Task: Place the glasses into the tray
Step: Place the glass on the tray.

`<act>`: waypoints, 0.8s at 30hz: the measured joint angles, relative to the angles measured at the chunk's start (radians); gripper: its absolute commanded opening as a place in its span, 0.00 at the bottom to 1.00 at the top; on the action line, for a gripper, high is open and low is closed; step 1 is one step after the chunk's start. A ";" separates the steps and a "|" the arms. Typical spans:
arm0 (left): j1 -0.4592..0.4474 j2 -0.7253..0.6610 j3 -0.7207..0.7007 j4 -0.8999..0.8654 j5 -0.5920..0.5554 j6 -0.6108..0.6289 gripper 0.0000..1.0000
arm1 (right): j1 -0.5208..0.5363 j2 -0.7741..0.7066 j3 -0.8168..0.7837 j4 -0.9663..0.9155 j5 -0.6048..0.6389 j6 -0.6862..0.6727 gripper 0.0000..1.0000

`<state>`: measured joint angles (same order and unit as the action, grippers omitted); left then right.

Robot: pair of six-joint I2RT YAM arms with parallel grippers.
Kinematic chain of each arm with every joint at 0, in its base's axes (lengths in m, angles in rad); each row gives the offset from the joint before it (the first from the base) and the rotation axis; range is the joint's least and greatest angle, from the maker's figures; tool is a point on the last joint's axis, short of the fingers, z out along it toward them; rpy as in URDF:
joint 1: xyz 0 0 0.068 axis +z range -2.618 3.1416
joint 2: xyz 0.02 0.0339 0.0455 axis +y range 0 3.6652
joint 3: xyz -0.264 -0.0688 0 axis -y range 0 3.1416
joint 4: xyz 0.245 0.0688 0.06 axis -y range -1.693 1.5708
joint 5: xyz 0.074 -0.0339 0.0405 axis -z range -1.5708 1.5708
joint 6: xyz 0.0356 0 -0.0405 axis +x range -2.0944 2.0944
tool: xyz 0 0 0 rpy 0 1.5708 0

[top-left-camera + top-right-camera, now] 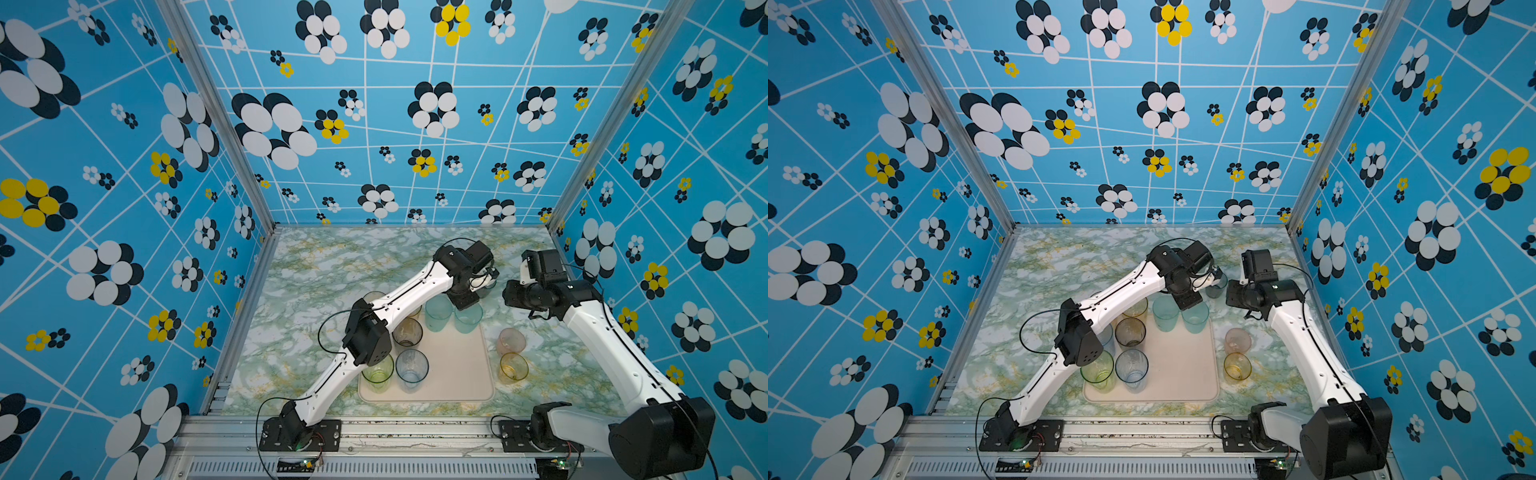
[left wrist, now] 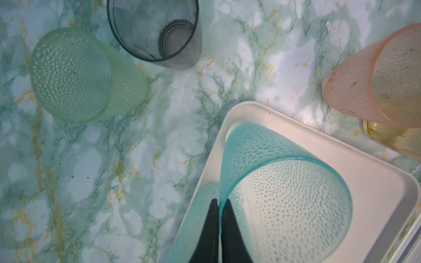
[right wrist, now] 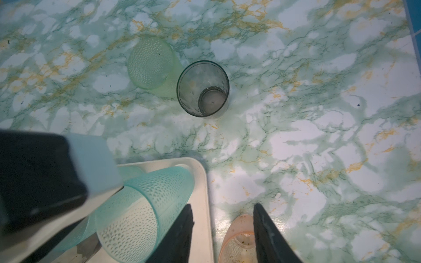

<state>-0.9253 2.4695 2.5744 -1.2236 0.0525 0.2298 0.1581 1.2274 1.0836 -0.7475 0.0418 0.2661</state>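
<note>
The cream tray (image 1: 453,374) (image 1: 1183,374) holds several glasses: yellow-green (image 1: 377,370), blue (image 1: 411,365), smoky (image 1: 407,331) and two teal ones (image 1: 438,312). My left gripper (image 1: 465,306) (image 2: 219,202) is shut on the rim of the teal glass (image 1: 469,320) (image 2: 284,193) standing in the tray's far right corner. The right gripper (image 1: 509,296) (image 3: 222,206) hovers open and empty, one finger over the tray rim (image 3: 206,182), the other beside the pink glass (image 3: 237,239) (image 1: 510,341). An amber glass (image 1: 513,367) stands on the table nearer the front.
Beyond the tray's far edge, a grey glass (image 2: 155,31) (image 3: 202,88) and a pale green glass (image 2: 79,75) (image 3: 150,63) stand on the marble table. The left forearm (image 1: 399,299) crosses over the tray's left side. Patterned walls enclose the table.
</note>
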 measured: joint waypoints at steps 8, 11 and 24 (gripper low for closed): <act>0.000 0.002 0.000 0.032 -0.015 -0.001 0.20 | 0.000 0.000 0.000 0.001 -0.005 0.000 0.46; 0.000 0.002 0.000 0.049 -0.022 0.000 0.22 | 0.000 0.000 -0.002 0.002 -0.008 0.000 0.46; 0.003 -0.024 -0.055 0.154 -0.038 -0.006 0.19 | 0.000 0.000 -0.011 0.003 -0.018 0.000 0.46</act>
<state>-0.9222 2.4451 2.5195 -1.0695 0.0147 0.2241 0.1581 1.2270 1.0729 -0.7444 0.0238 0.2661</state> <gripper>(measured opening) 0.193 0.458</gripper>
